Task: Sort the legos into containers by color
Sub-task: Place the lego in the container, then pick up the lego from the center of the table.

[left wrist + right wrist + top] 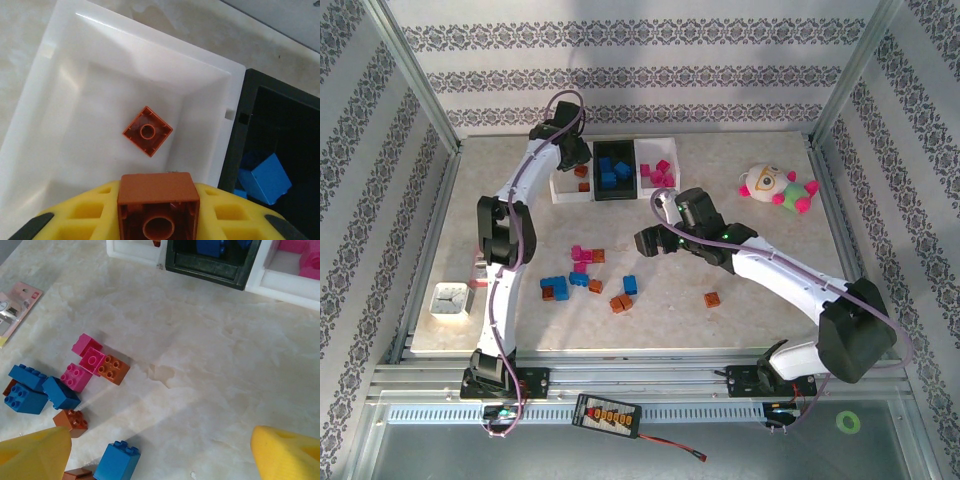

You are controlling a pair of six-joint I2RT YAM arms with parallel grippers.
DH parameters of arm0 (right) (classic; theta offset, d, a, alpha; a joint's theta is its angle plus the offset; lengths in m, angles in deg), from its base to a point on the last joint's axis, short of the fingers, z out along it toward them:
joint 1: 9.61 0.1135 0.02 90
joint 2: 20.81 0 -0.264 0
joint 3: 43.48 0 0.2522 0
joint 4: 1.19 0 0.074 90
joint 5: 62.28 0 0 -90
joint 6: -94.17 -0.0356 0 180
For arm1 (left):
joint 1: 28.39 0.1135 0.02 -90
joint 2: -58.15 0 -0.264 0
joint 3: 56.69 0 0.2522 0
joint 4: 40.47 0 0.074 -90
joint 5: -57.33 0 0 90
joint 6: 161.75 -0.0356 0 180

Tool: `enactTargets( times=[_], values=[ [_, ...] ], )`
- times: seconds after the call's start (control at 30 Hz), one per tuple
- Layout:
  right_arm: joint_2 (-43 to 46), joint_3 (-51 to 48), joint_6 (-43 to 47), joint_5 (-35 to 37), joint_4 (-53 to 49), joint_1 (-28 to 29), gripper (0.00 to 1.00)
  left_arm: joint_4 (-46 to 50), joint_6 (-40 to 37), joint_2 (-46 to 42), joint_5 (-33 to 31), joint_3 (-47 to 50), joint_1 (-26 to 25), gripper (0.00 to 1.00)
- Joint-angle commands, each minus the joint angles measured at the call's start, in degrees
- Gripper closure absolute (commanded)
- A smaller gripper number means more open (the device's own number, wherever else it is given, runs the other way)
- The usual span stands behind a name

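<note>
Top external view first: far on the left we see a flat red-and-white packet (448,298) on the table (670,325). Next to it the left arm (510,200) reaches to the back, over the left white container (563,192). On the left wrist view we see the left gripper (157,220) squeezed narrow on an orange-brown lego (157,192), which it holds just above this container. A second orange-brown lego (147,131) lies on the white floor inside. Beside it stands the black container (615,197) with blue legos (612,170) in it, and then the right white container (658,146) with pink legos (660,172). In front of the containers, loose legos (582,254) in pink, blue and orange-brown lie in a bunch on the table. A lone orange-brown lego (711,299) sits further right. On the right wrist view we see the right gripper (160,455) spread wide over the table, with a blue lego in view between its yellow fingers (35,452) and the loose legos just beside it. Far right at the back lies a plush toy (775,187), well apart from the legos.
</note>
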Motion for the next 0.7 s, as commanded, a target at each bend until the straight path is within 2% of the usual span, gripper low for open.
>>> enactTargets(
  times=[0.0,0.1,0.27,0.33,0.5,0.67],
  values=[
    [2.3,0.7,-1.1,1.9,-0.5,0.8,0.08,5.9,-0.8,1.2,0.7,-4.2,0.9,0.64],
    [2.6,0.4,-1.0,2.2,-0.9,0.8,0.07,5.4,0.1,0.9,1.0,-4.4,1.1,0.53],
    [2.5,0.4,1.1,0.6,-1.7,0.9,0.07,6.3,0.3,-1.7,0.7,-3.6,1.1,0.24],
    [2.3,0.5,5.0,-0.3,-3.2,0.8,0.02,5.8,0.9,-4.0,0.6,-1.2,1.1,0.19],
    [0.4,1.4,20.7,-6.4,-9.6,1.0,0.02,-2.7,2.7,-15.5,2.2,16.3,0.1,0.03],
    [-3.5,4.5,25.6,-7.3,-13.4,3.1,0.02,-12.4,6.5,-29.9,2.6,37.7,-0.5,0.01]
  ],
)
